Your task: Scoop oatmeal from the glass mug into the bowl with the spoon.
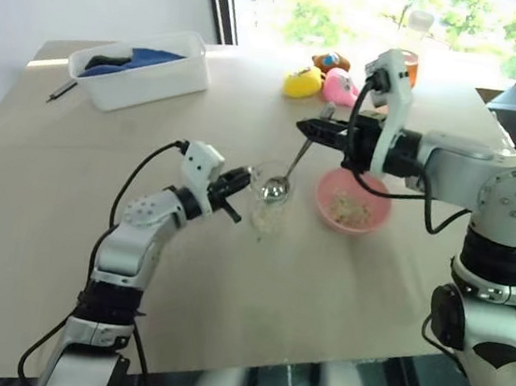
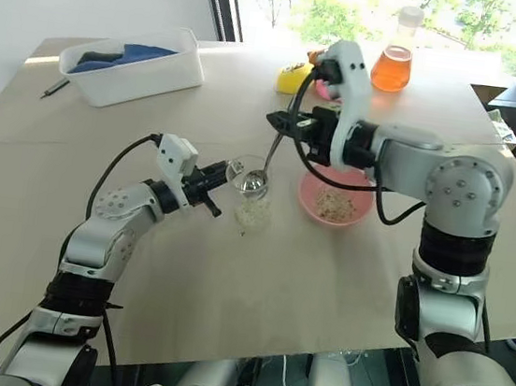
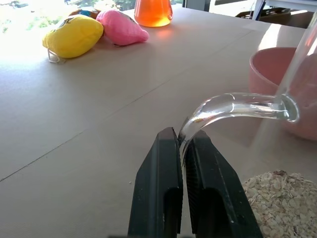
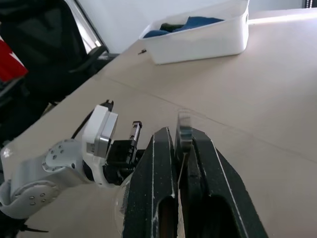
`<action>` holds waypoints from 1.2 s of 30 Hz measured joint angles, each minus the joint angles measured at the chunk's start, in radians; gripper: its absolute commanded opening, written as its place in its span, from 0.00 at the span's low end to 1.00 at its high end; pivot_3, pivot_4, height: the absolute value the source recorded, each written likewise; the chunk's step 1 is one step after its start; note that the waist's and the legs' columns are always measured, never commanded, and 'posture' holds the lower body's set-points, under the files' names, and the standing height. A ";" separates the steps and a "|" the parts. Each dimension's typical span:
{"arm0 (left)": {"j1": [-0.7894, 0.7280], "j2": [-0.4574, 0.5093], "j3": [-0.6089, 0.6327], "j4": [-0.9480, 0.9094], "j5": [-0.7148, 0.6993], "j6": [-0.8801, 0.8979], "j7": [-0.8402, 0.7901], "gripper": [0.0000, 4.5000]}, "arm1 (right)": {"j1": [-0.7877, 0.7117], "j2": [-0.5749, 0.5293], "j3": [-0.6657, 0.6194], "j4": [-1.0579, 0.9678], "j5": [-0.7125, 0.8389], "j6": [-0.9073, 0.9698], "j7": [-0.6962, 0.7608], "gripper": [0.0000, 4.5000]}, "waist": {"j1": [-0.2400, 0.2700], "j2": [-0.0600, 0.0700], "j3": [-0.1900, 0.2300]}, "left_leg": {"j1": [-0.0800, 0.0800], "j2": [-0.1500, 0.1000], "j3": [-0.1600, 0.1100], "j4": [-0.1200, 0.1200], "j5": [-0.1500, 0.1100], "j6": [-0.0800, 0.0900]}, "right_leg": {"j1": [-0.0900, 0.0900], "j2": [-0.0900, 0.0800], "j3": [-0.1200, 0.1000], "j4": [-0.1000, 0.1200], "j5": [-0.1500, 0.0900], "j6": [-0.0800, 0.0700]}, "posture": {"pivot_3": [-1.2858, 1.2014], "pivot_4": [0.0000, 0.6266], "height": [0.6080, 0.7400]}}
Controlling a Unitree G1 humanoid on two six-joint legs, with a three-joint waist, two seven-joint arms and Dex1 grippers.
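Around the work: one white tub [image 1: 146, 68] with blue cloth far left on the table [image 1: 66, 226], a dark stick [image 1: 61, 90] beside it, one yellow plush [image 1: 302, 83] and one pink plush [image 1: 340, 87] at the far edge, one flask [image 2: 395, 57] of orange liquid behind. Nothing lying between mug and bowl.

Centre table: one glass mug [image 1: 268, 194], upright, oatmeal [image 2: 252, 213] heaped in its lower part. Left gripper [image 1: 238, 187] clamped tight on the mug's handle. Right gripper [image 1: 311, 129] pinched on the handle of the one spoon [image 1: 289, 173], spoon bowl hanging at the mug's mouth. One pink bowl [image 1: 353, 201] just to the right of the mug, some flakes already inside.

Left wrist view: black fingers [image 3: 161, 183] closed on the clear curved handle, flakes close by, bowl wall beyond. Right wrist view: spoon handle end poking up between the closed fingers [image 4: 156, 178], left arm below.
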 measured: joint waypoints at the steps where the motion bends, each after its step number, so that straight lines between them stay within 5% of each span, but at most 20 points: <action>1: 0.001 -0.002 0.000 0.000 0.000 -0.001 0.001 0.00 | 0.005 0.004 0.011 0.000 -0.006 -0.002 0.002 0.17 | 0.000 0.000 0.000 | 0.000 0.000 0.000 0.000 0.000 0.000 | 0.000 0.000 0.000 0.000 0.000 0.000 | 0.52 0.24 1.00; 3: 0.004 -0.004 0.000 -0.001 0.000 -0.003 0.003 0.00 | 0.007 0.005 0.026 0.000 -0.014 -0.007 0.012 0.32 | 0.001 0.000 0.000 | 0.000 0.000 0.000 0.000 0.000 0.000 | 0.000 0.000 0.000 0.000 0.000 0.000 | 0.52 0.24 1.00; 4: 0.005 -0.004 0.000 -0.001 0.000 -0.003 0.004 0.00 | 0.007 0.006 0.026 0.000 -0.014 -0.008 0.019 0.49 | 0.001 0.000 0.000 | 0.000 0.000 0.000 0.000 0.000 0.000 | 0.000 0.000 0.000 0.000 0.000 0.000 | 0.52 0.24 1.00; 7: 0.010 -0.004 0.002 -0.003 0.000 -0.005 0.009 0.00 | 0.000 0.012 0.017 0.009 -0.017 -0.017 0.020 0.63 | 0.000 0.000 -0.001 | 0.000 0.000 0.000 0.000 0.000 0.000 | 0.000 0.000 0.000 0.000 0.000 0.000 | 0.52 0.24 1.00; 13: 0.014 -0.005 0.004 -0.004 -0.004 -0.007 0.010 0.00 | -0.074 0.014 -0.049 0.057 -0.034 -0.072 0.017 0.63 | 0.000 0.000 -0.001 | 0.000 0.000 0.000 0.000 0.000 0.000 | 0.000 0.000 0.000 0.000 0.000 0.000 | 0.52 0.24 1.00; 17: 0.029 -0.004 0.003 0.007 0.012 -0.003 0.015 0.30 | -0.074 0.001 -0.053 0.071 -0.065 -0.090 0.019 0.65 | -0.001 0.000 -0.002 | 0.000 0.000 0.000 0.000 0.000 0.000 | 0.000 0.000 0.000 0.000 0.000 0.000 | 0.52 0.24 1.00; 19: 0.031 -0.004 -0.002 0.022 0.021 -0.003 0.016 0.54 | -0.074 0.000 -0.055 0.074 -0.076 -0.097 0.020 0.65 | -0.001 0.000 -0.002 | 0.000 0.000 0.000 0.000 0.000 0.000 | 0.000 0.000 0.000 0.000 0.000 0.000 | 0.52 0.24 1.00; 28: 0.089 0.017 0.007 -0.026 0.026 -0.013 0.000 0.54 | -0.057 -0.047 -0.093 0.064 -0.087 -0.128 0.064 0.65 | -0.001 0.000 -0.002 | 0.000 0.000 0.000 -0.001 0.000 0.000 | 0.000 0.000 0.000 -0.001 0.000 0.000 | 0.52 0.24 1.00; 36: 0.266 0.019 0.118 -0.255 -0.068 -0.017 0.019 0.54 | 0.269 -0.153 -0.177 -0.079 -0.155 -0.353 0.184 0.65 | 0.004 -0.001 -0.002 | 0.000 0.000 0.000 -0.002 0.000 0.000 | 0.000 0.000 0.000 -0.002 0.000 0.000 | 0.52 0.24 1.00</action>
